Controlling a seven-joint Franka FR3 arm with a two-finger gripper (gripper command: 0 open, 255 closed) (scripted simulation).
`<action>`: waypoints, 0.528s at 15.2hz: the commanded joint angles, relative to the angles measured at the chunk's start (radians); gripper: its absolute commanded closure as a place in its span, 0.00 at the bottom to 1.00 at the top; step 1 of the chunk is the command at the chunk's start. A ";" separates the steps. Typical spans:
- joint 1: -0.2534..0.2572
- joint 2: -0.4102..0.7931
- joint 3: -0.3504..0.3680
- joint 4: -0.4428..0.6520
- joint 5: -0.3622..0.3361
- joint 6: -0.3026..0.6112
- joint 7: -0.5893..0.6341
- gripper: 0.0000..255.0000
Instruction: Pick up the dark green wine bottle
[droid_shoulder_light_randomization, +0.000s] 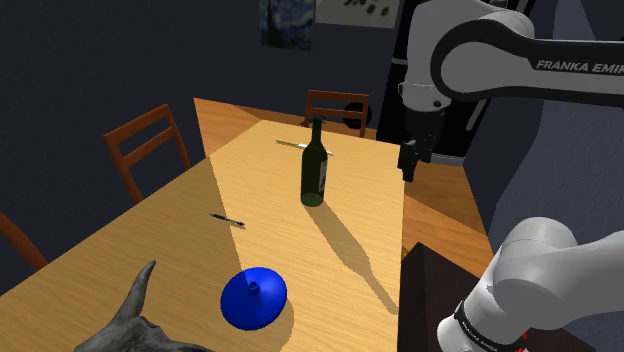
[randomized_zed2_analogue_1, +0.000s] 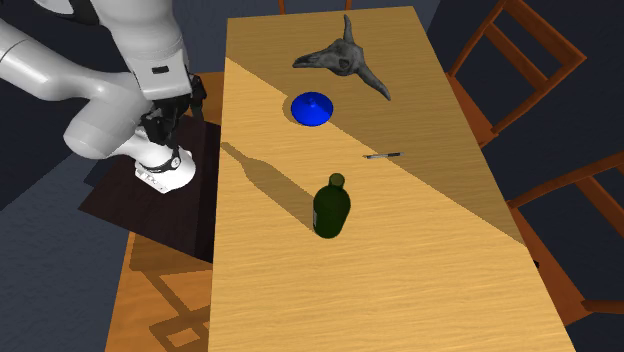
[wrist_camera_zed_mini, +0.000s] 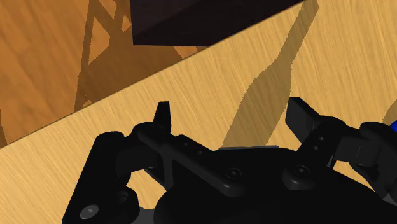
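Upright mid-counter (randomized_zed2_analogue_1: 400, 280): 1 dark green wine bottle (randomized_zed2_analogue_1: 331, 207). Claw (wrist_camera_zed_mini: 231, 109) fingers apart, nothing betw. them, nr counter edge, well apart from bottle. Also on counter: 1 blue dish (randomized_zed2_analogue_1: 312, 107), 1 pen (randomized_zed2_analogue_1: 383, 155), 1 skull (randomized_zed2_analogue_1: 345, 58).

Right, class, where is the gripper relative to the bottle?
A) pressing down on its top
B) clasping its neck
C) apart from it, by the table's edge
C: the open gripper hangs by the edge of the table, clear of the upright bottle.
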 joint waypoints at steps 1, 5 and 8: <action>0.000 0.000 0.000 0.000 0.000 0.000 0.000 0.00; -0.002 0.146 -0.027 0.090 0.005 0.085 -0.026 0.00; 0.000 0.255 -0.046 0.169 0.014 0.135 -0.048 0.00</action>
